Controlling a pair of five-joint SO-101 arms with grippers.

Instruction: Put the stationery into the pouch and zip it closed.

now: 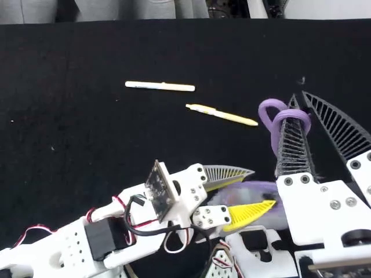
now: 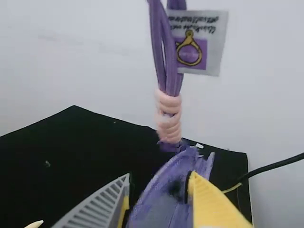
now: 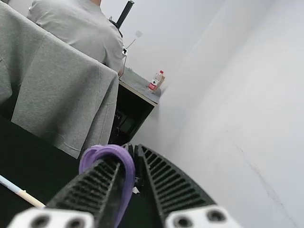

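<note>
Logging print: nothing legible.
Noting a white tag [image 2: 197, 42] on the purple cord [image 2: 164, 61], carrying blurred lines above a gold clasp sign on a purple square.

soft, even light brightens the pale wall [image 3: 247, 95] while the black table [image 1: 69, 145] looks flat and dark.

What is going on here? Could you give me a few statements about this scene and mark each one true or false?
1. A pale pen and a yellow pen lie on the table, outside the pouch. True.
2. The left gripper grips the purple pouch. True.
3. The right gripper holds a pen. False: it is closed on the pouch's purple loop.
4. The two pens lie crossed. False: they lie apart.
</note>
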